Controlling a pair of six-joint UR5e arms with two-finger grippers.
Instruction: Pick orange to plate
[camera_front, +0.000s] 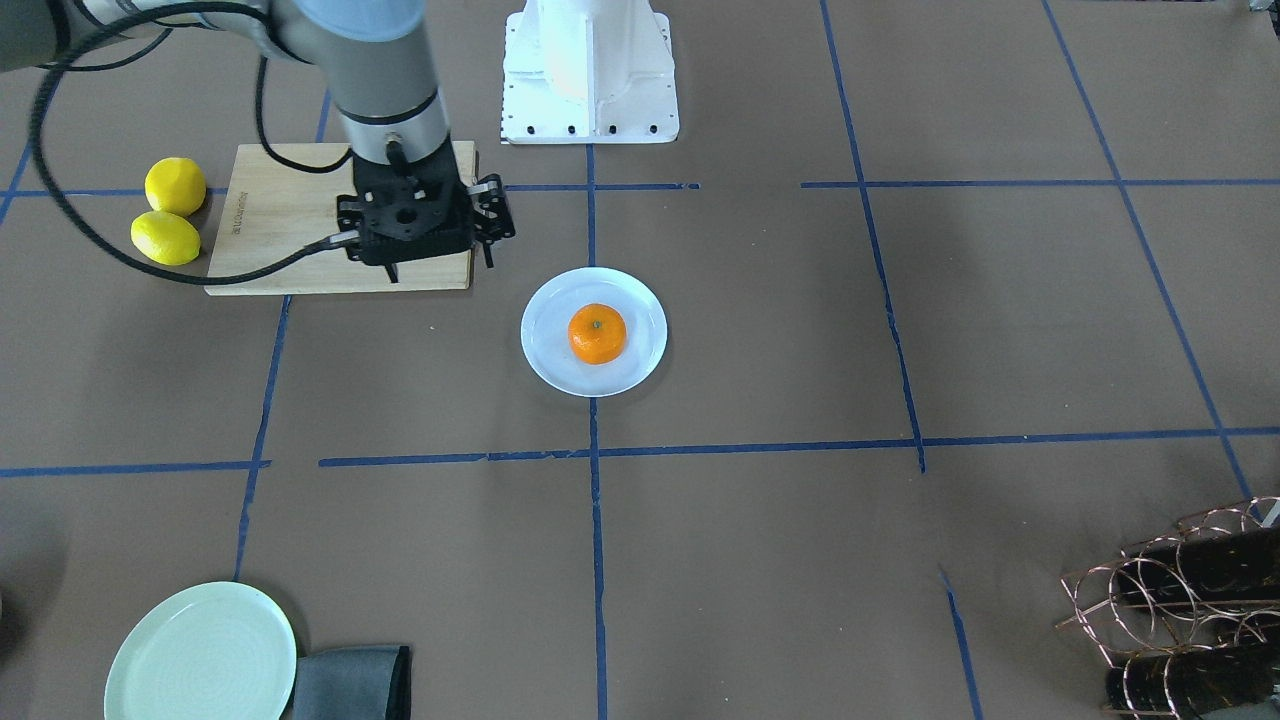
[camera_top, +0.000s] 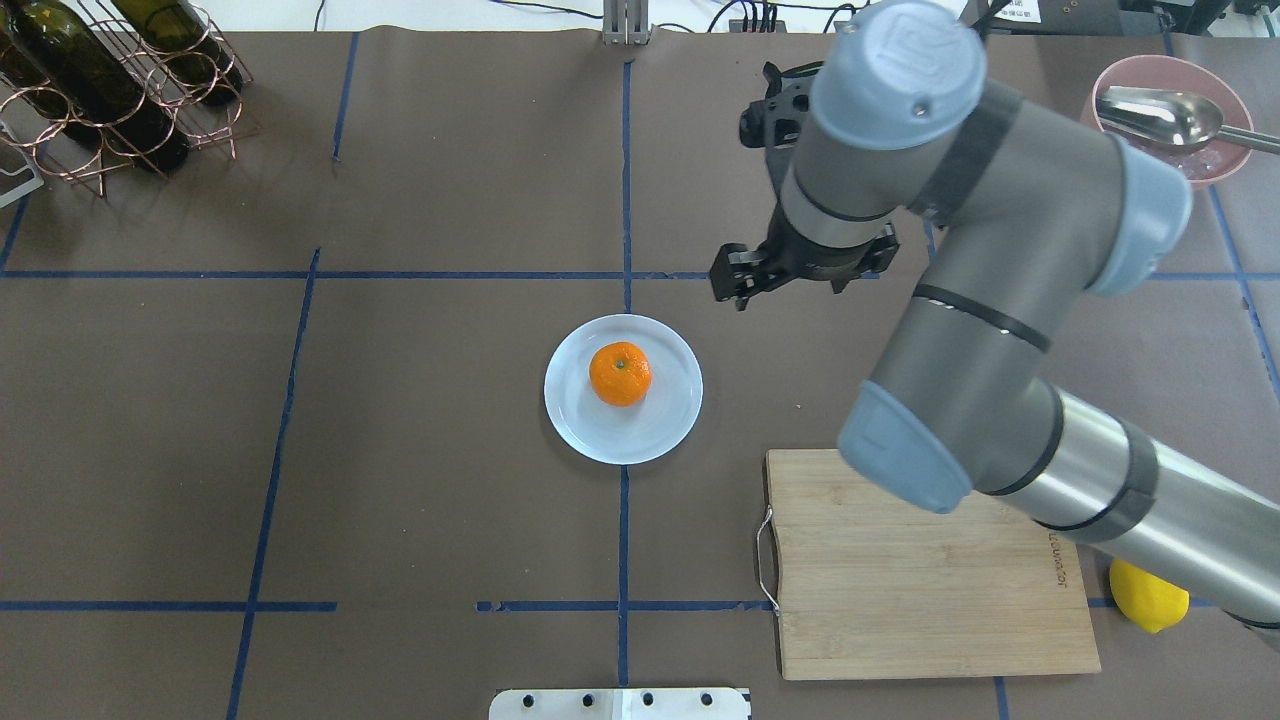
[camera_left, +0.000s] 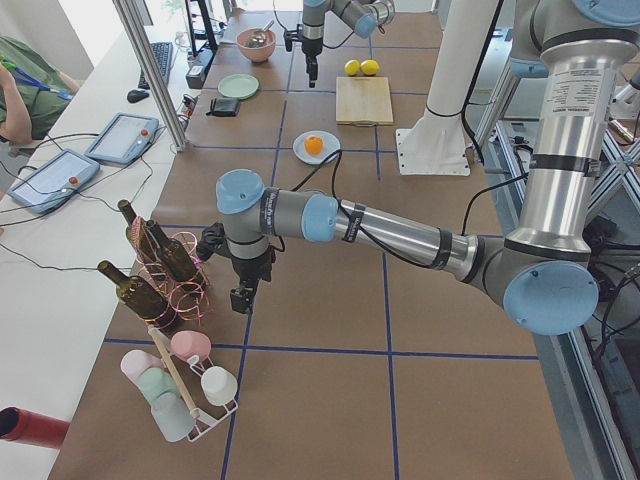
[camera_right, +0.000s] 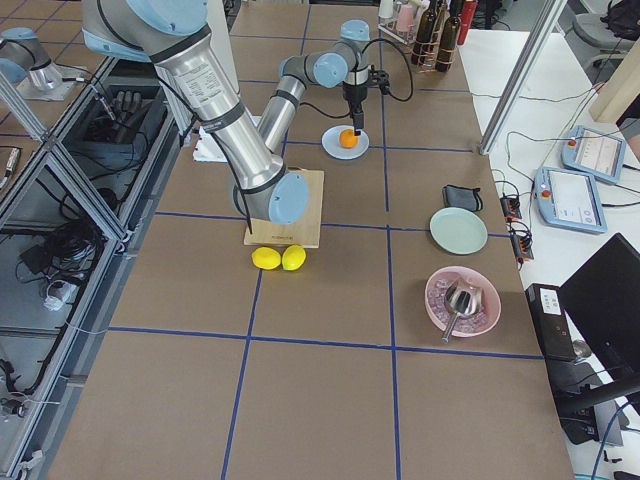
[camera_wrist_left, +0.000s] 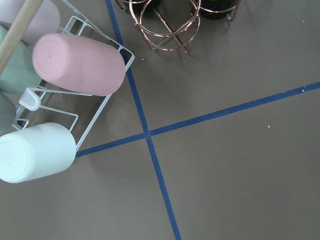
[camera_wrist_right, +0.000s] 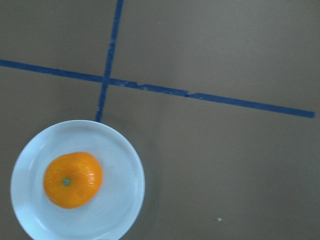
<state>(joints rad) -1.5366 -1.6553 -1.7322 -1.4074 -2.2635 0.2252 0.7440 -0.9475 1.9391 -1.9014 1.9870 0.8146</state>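
Observation:
The orange (camera_front: 597, 333) rests stem-up in the middle of the small pale bluish-white plate (camera_front: 545, 355) at the table's centre, also seen as the orange (camera_wrist_right: 73, 179) on the plate (camera_wrist_right: 122, 170). My right gripper (camera_front: 440, 265) hangs high above the table, off to the plate's side, open and holding nothing; it shows too at the right gripper (camera_top: 790, 292). My left gripper (camera_left: 240, 297) hovers far from the plate beside the bottle rack, and it is open.
A wooden cutting board (camera_front: 290, 220) lies on my right with two lemons (camera_front: 172, 210) beside it. A mint-green plate (camera_front: 200, 655) and grey cloth (camera_front: 350, 682) sit farther out. A wire bottle rack (camera_top: 110, 90), a cup rack (camera_wrist_left: 70, 65) and a pink bowl (camera_top: 1170, 115) stand at the edges.

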